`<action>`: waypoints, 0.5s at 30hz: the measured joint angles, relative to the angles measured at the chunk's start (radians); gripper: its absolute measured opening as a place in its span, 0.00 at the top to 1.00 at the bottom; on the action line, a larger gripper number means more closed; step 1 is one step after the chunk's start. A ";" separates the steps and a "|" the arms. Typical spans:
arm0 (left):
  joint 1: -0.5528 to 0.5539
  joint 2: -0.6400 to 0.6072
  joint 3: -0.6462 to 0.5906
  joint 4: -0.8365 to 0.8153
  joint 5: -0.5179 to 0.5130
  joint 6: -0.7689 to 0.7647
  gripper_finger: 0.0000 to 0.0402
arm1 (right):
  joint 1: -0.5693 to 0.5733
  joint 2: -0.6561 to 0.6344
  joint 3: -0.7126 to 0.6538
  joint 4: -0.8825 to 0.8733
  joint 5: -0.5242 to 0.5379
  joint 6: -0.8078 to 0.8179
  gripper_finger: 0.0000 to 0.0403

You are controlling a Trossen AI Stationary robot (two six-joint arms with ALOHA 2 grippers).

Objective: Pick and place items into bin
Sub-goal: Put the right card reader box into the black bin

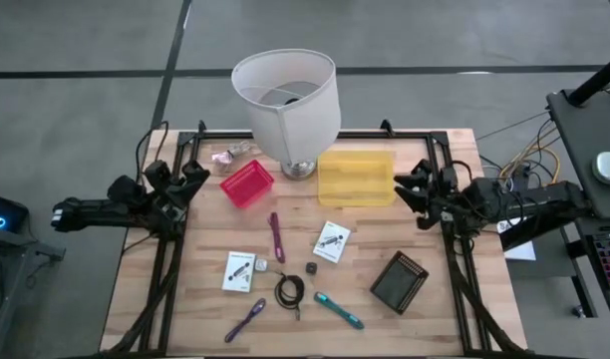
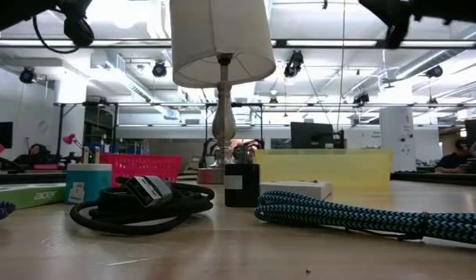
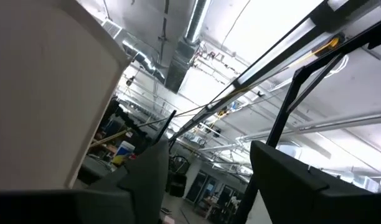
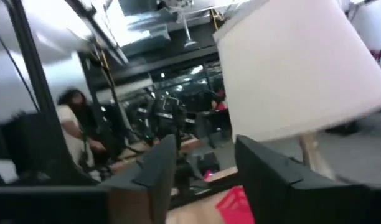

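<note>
both arms wait at the table's (image 1: 210,329) side edges, the left gripper (image 1: 190,179) and right gripper (image 1: 410,189) each with fingers parted and empty. on the table's near half lie two purple sticks (image 1: 276,236), a teal-and-black braided cable (image 1: 339,310), a coiled cable (image 1: 289,291), two white packets (image 1: 331,242) and a black cube (image 1: 311,268). a red bin (image 1: 247,183) and a yellow bin (image 1: 356,178) flank the lamp (image 1: 288,105) near the far edge.
</note>
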 joint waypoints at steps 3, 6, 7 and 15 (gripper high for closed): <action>0.000 -0.005 0.004 -0.005 0.000 0.050 0.48 | 0.000 0.099 0.094 -0.106 0.001 -0.085 0.51; 0.000 -0.005 0.006 -0.003 0.001 0.087 0.48 | 0.000 0.198 0.196 -0.268 0.001 -0.089 0.46; 0.000 -0.006 0.004 -0.006 0.001 0.097 0.48 | 0.000 0.230 0.229 -0.318 0.001 -0.089 0.44; 0.000 -0.015 0.001 -0.006 0.000 0.110 0.48 | 0.000 0.476 0.481 -0.678 -0.012 -0.085 0.43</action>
